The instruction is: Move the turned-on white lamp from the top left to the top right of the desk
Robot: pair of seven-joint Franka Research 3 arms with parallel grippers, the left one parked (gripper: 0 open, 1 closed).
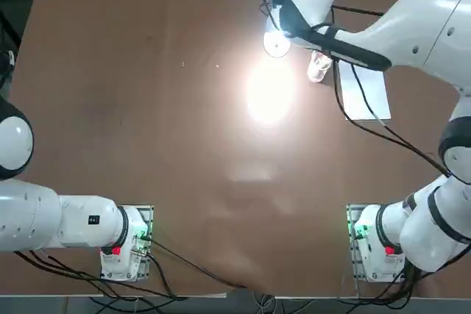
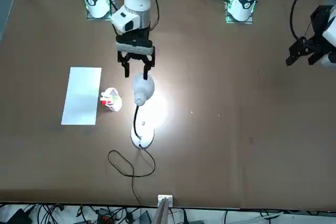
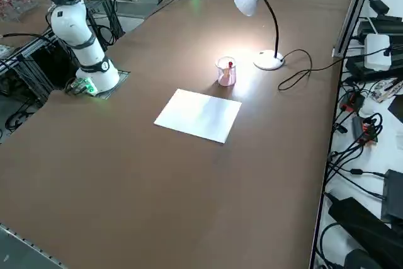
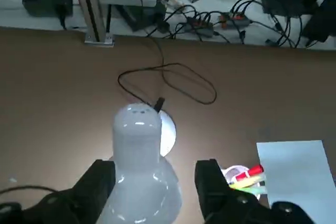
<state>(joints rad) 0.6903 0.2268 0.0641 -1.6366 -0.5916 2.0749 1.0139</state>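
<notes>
Lamp (image 2: 142, 109), lit, standing at the far edge of the desk (image 1: 147, 145) near its middle, just left of the clear pen cup (image 2: 111, 100) and the white paper sheet (image 2: 82, 95). Right gripper (image 2: 135, 70) hovers at the lamp's head (image 4: 139, 166), fingers (image 4: 100, 182) spread to either side, not yet closed. Black cord (image 2: 128, 163) lies looped beside the round base (image 2: 142, 136). Likely risks: a grip on the rounded shade may slip or tip the lamp; the cord may snag; the pen cup stands in the rightward path.

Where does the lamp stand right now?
In the top view the lamp stands at the desk's far edge, right of centre, beside the pen cup, under the right gripper.
</notes>
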